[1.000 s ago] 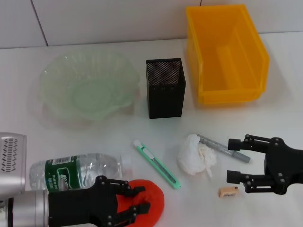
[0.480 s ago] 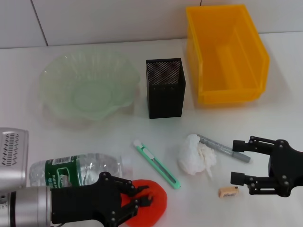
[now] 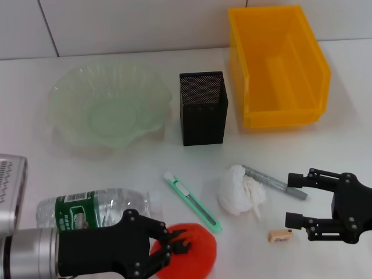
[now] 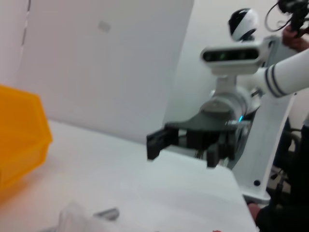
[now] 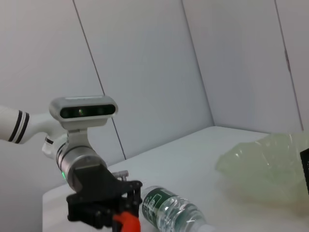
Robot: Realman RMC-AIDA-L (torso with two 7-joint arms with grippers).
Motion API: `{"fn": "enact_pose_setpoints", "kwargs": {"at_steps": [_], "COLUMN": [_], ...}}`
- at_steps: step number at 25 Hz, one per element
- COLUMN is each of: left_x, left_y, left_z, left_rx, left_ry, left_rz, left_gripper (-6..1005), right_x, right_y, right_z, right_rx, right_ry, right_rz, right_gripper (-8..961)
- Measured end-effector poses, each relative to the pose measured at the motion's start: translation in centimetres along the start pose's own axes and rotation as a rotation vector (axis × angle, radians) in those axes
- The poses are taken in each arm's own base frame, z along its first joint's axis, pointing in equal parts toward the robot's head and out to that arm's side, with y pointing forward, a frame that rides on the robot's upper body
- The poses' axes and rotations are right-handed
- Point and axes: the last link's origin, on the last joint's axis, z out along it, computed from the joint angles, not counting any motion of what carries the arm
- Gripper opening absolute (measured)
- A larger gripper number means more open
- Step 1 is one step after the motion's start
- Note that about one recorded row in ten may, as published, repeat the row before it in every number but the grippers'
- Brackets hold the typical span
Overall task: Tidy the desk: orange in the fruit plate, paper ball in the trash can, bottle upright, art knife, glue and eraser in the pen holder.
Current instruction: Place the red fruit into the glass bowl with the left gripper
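The orange (image 3: 195, 253) sits at the table's front edge with my left gripper (image 3: 179, 241) shut on its left side; the right wrist view shows the orange (image 5: 126, 222) between the fingers. A bottle (image 3: 93, 209) lies on its side just behind that arm. The green art knife (image 3: 192, 201), the paper ball (image 3: 241, 190), the grey glue stick (image 3: 273, 182) and the eraser (image 3: 280, 235) lie on the table. My right gripper (image 3: 292, 199) stands open, beside the glue and just behind the eraser. Farther back are the green fruit plate (image 3: 70, 96), the black pen holder (image 3: 202, 107) and the yellow trash can (image 3: 276, 67).
A white wall runs close behind the plate and the trash can. A silver part of my left arm (image 3: 10, 186) shows at the left edge. Bare table lies between the pen holder and the loose items.
My left gripper's fingers have closed in on the orange, and the orange now sits farther right. The right gripper has drifted slightly right and stays open.
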Motion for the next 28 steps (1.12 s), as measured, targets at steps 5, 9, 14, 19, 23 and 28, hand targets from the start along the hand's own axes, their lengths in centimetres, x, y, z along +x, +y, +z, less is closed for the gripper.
{"fn": "enact_pose_setpoints", "kwargs": {"at_steps": [5, 9, 14, 19, 23, 28], "left_x": [1.7, 4.3, 6.8, 8.7, 8.9, 8.7], "left_y": [0.3, -1.1, -4.5, -8.1, -9.7, -11.4], "left_z": [-0.4, -2.0, -4.2, -5.3, -5.6, -5.0], "left_rx": [-0.034, 0.046, 0.239, 0.474, 0.591, 0.651], "left_ry": [0.069, 0.131, 0.204, 0.251, 0.274, 0.251], "left_rz": [0.061, 0.171, 0.238, 0.296, 0.302, 0.275], "left_gripper": [82, 74, 75, 74, 73, 72], "right_x": [0.2, 0.4, 0.8, 0.9, 0.8, 0.8], "right_y": [0.3, 0.5, 0.7, 0.9, 1.0, 1.0], "right_z": [-0.2, -0.3, -0.5, -0.5, -0.5, -0.5], "right_rx": [0.003, 0.005, 0.009, 0.004, 0.001, -0.005], "right_ry": [-0.004, -0.007, -0.009, -0.013, -0.015, -0.017], "right_rz": [0.008, 0.016, 0.028, 0.033, 0.033, 0.031], "right_gripper": [813, 813, 812, 812, 811, 811]}}
